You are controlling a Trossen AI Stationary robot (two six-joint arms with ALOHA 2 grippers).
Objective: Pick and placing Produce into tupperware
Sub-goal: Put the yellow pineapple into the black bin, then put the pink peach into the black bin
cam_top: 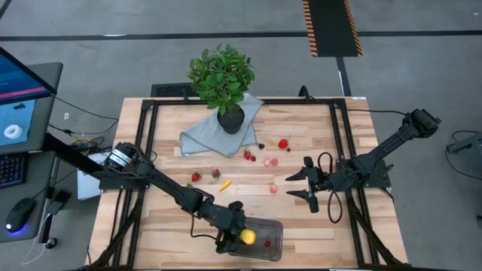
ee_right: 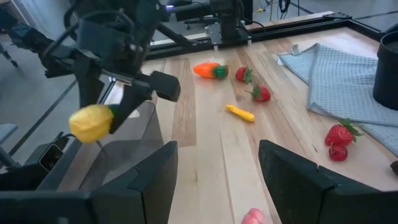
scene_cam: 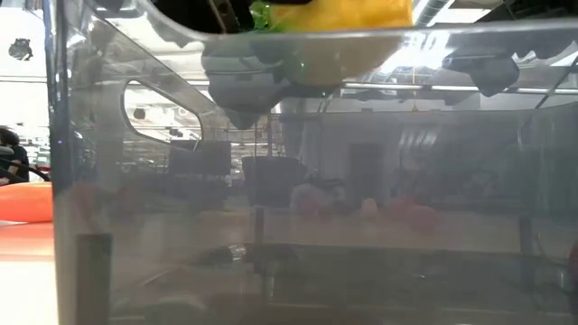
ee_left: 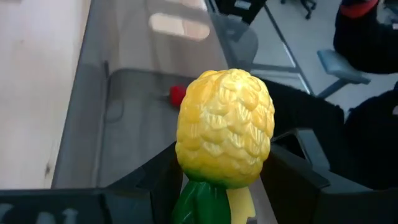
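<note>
High view, read from the left: the left claw (cam_top: 242, 235) is held over the left end of the tub (cam_top: 265, 242), which sits at the table's (cam_top: 316, 143) near edge. A yellow toy (cam_top: 248, 237) is clamped between its fingers; in the left wrist view the toy (ee_left: 225, 134) is seen with a scaly yellow skin and a green base, pinched between the two dark fingers (ee_left: 292, 180) above the tub's (ee_left: 118, 124) clear floor, where one small red piece (ee_left: 178, 94) already lies. In the low view the tub wall (scene_cam: 271, 181) fills the picture, and the toy (scene_cam: 343, 13) shows at the top of it.

Beyond the tub, towards the plant (cam_top: 221, 75), loose produce is scattered on the bare wood: two strawberries (cam_top: 196, 177) to the tub's far left, a small yellow banana (cam_top: 225, 184) just beyond it, then red and pink berries (cam_top: 248, 156) and another red strawberry (cam_top: 283, 143) further on, near the cloth (cam_top: 203, 135) under the plant's pot. In the right wrist view an orange carrot (ee_right: 208, 70) is seen lying on the table beyond the left arm.

To the tub's right and well apart from it, the right claw (cam_top: 300, 185) hangs above the table with its fingers spread and nothing between them; a pink piece (cam_top: 274, 189) lies just to its left.
</note>
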